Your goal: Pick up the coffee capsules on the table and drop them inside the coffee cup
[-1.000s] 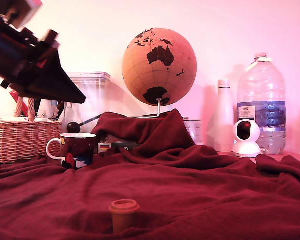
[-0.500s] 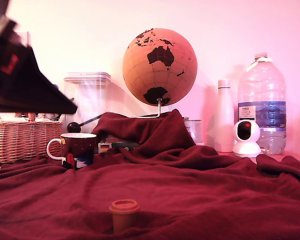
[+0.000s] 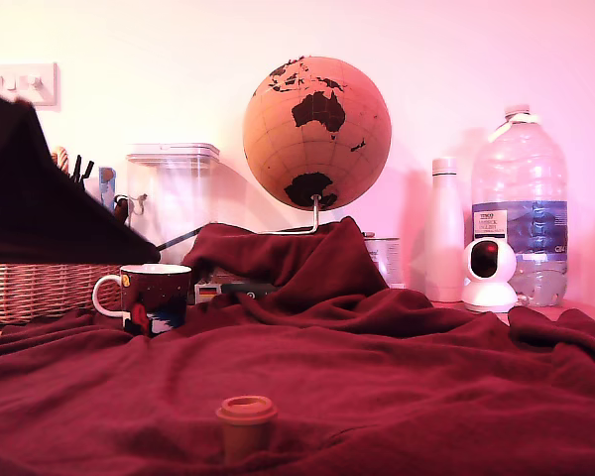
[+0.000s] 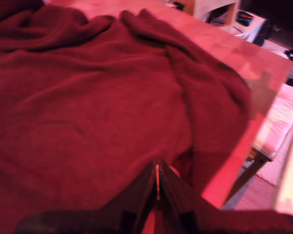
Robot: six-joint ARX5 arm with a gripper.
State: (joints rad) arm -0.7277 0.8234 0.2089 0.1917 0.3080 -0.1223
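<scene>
Movement: gripper (image 4: 157, 181) is sinking lower at the exterior view's left edge than it hung half a second ago, now blocking the upper part of the wicker basket (image 3: 40, 288) and uncovering the wall switch (image 3: 20, 83); everything else is staying put.
Jaws: fingers are pressing together with only a thin slit between them in the wrist view; nothing is showing between them, so I judge them closed and empty.
Orange-brown capsule (image 3: 245, 424): standing rim-up on the red fleece (image 3: 397, 377) at about 6 o'clock in the exterior view, well apart from the arm.
Other capsules: not showing in either view; whether they are already in the mug I cannot tell.
Coffee cup (image 3: 154, 296): sitting upright at about 9 o'clock, white handle toward the exterior view's left, mouth open upward so pods can be dropped in; its inside is hidden from here.
Why the arm is there: not clear; it is sinking and drifting left in the exterior view.
Wrist view: looking across rumpled fleece toward the bare wooden table edge (image 4: 244, 53).
Background: globe (image 3: 316, 132), clear canister (image 3: 178, 198), white bottle (image 3: 444, 230), water jug (image 3: 520, 203), small camera (image 3: 488, 273).
</scene>
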